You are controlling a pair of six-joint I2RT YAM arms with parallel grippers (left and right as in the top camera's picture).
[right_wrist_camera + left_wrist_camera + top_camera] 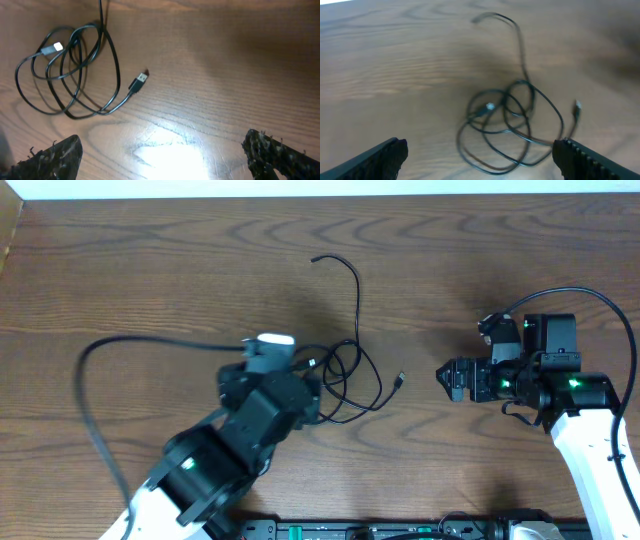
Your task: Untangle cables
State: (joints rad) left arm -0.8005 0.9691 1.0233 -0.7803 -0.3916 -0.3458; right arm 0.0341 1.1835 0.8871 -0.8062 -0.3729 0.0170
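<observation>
- Arcing over the table (150, 250) at the far left, the left arm's thick black lead (88, 395) is cut off at the bottom edge of the overhead view.
- The left gripper (480, 146) is released. In its wrist view the 2 fingers (382, 159) stand wide apart in the lower corners, only their tips in frame, and nothing sits between them. From overhead its body covers the left side of the tangle.
- The cables (348, 380) lie mid-table as 1 looped knot just ahead of that gripper. The left wrist view is blurred, and I cannot tell how many cords make up the loops. 1 strand runs up to a free end (318, 259).
- A pale plug end (56, 48) sits inside the loops, and a dark plug (400, 379) lies just right of them.
- The right gripper (443, 378) stands spread wide and empty, apart from the knot. Its fingertips are cropped by its wrist view's bottom edge.
</observation>
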